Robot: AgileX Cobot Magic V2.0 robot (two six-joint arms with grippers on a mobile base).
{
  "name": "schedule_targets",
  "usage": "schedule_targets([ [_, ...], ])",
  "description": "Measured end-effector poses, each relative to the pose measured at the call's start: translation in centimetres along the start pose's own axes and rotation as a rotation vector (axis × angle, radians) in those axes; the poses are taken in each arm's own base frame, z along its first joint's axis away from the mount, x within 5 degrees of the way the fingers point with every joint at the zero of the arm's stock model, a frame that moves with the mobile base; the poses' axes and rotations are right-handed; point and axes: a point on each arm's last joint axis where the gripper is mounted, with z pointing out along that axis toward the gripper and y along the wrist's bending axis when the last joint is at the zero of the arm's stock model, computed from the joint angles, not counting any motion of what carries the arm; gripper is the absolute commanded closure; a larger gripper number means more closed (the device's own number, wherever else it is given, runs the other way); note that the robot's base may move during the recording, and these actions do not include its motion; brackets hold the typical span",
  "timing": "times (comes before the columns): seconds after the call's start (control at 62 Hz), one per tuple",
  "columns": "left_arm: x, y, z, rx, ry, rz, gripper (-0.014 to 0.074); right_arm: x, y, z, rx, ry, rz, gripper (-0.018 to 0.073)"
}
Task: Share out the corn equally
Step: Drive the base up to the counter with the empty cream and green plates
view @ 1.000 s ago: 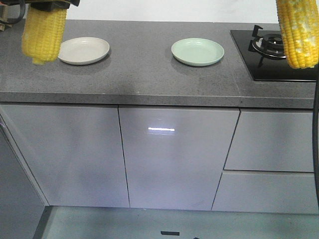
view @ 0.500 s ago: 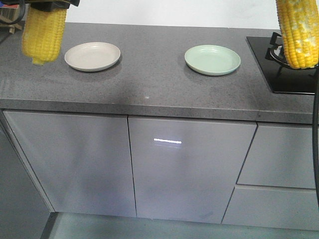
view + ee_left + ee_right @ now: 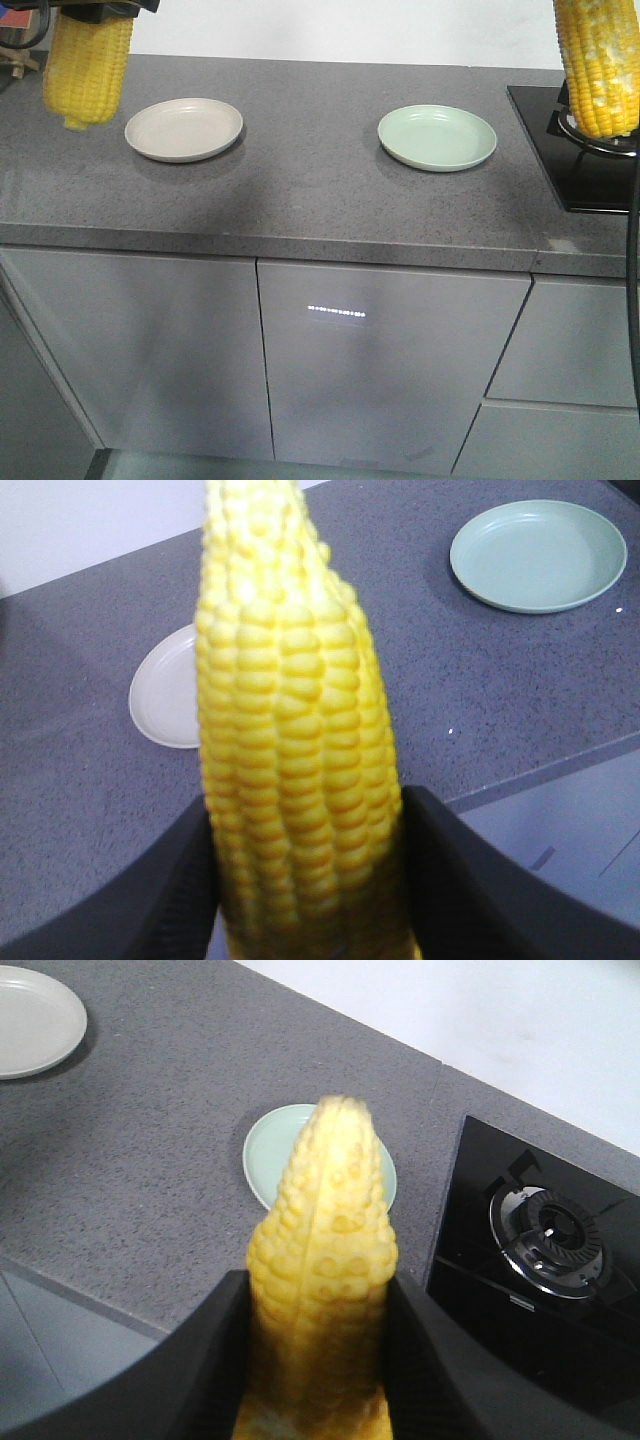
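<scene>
Two cobs of corn are held up above the grey counter (image 3: 320,200). My left gripper (image 3: 305,870) is shut on one corn cob (image 3: 295,740), which hangs at the upper left in the front view (image 3: 88,65), left of the beige plate (image 3: 183,128). The right gripper (image 3: 315,1360) is shut on the other corn cob (image 3: 325,1250), seen at the upper right (image 3: 600,65) over the stove's edge. A pale green plate (image 3: 437,136) lies right of centre. Both plates hold nothing.
A black gas stove (image 3: 590,160) with a burner (image 3: 550,1235) occupies the counter's right end. Grey cabinet doors (image 3: 390,370) run below the counter's front edge. A white wall stands behind.
In the front view the counter, plates and stove have slid lower, and the stove further right, as the view shifted. Both cobs stay gripped at the same spots in the frame.
</scene>
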Motion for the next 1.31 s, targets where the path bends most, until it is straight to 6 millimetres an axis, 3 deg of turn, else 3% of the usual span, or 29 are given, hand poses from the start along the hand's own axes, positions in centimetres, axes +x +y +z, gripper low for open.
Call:
schedule_targets([
  [1.306, 0.0, 0.0, 0.0, 0.0, 0.0, 0.0, 0.0603, 0.0, 0.0, 0.0, 0.0, 0.0, 0.0, 0.0568],
])
